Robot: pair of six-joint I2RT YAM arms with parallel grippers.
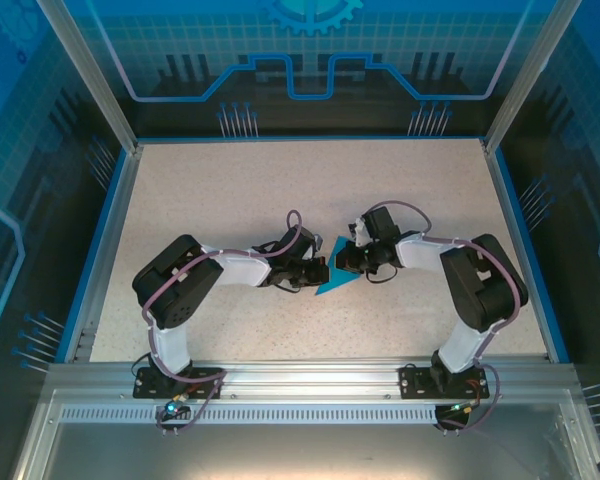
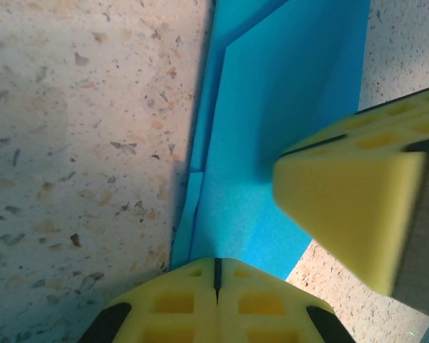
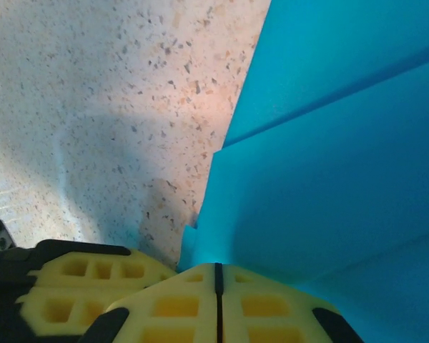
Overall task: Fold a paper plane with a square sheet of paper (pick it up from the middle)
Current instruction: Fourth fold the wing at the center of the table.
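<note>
End effector L [image 2: 216, 266] & end effector R [image 3: 217, 269], both pressed together, crowd blue paper [image 1: 335, 283] on table [image 1: 230, 190].

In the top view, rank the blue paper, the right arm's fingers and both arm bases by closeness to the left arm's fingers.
1. blue paper, at the left fingers, mid-table.
2. right fingers, just right of them.
3. left base and right base, near edge: too close to call.

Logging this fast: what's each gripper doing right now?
Left gripper: jaws closed, tips against the folded blue paper; whether it is pinched cannot be told.
Right gripper: jaws closed at the paper's edge; grip cannot be told.
</note>
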